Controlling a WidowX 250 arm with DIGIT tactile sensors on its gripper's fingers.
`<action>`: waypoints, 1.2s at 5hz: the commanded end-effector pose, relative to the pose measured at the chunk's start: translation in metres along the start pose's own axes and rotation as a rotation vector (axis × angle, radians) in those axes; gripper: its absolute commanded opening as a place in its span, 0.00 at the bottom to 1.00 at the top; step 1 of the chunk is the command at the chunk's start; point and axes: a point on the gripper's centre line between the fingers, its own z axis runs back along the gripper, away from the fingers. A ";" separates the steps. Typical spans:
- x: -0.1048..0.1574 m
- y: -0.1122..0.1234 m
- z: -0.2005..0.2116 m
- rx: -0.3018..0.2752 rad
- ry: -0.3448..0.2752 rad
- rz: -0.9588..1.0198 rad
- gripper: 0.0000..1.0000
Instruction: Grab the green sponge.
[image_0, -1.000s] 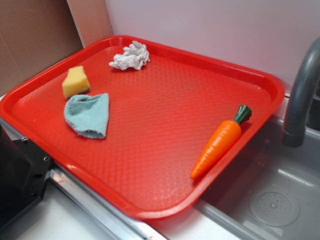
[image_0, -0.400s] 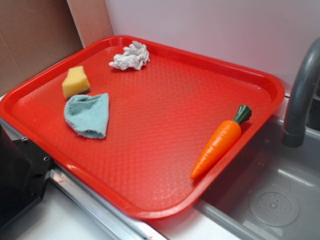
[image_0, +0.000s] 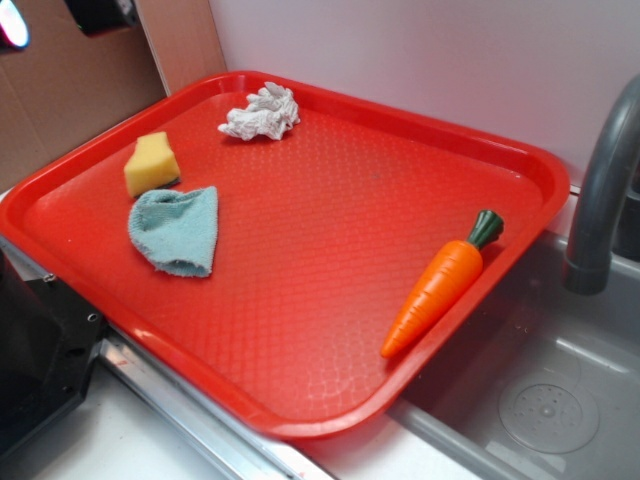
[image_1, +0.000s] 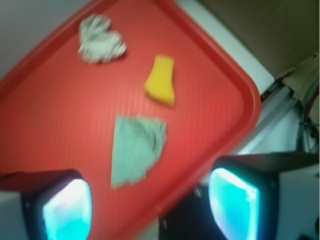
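From the exterior view, a chunky yellow foam sponge sat on the far-left part of a red textured plastic tray. Just near of it lay a flat pale blue-green terry cloth, with a crumpled white rag farther back and an orange toy carrot with a green top along the right rim, beside a grey sink faucet. A dark part of the robot showed at the top-left corner.

From the wrist view, blurred, the gripper hung above the tray with its two glowing fingers spread apart, holding nothing; the sponge lay well apart from them, beyond the cloth and right of the rag.
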 end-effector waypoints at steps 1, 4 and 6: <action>0.046 0.005 -0.046 0.062 -0.087 0.070 1.00; 0.072 0.008 -0.120 0.093 -0.040 0.083 1.00; 0.066 0.013 -0.145 0.097 0.000 0.091 1.00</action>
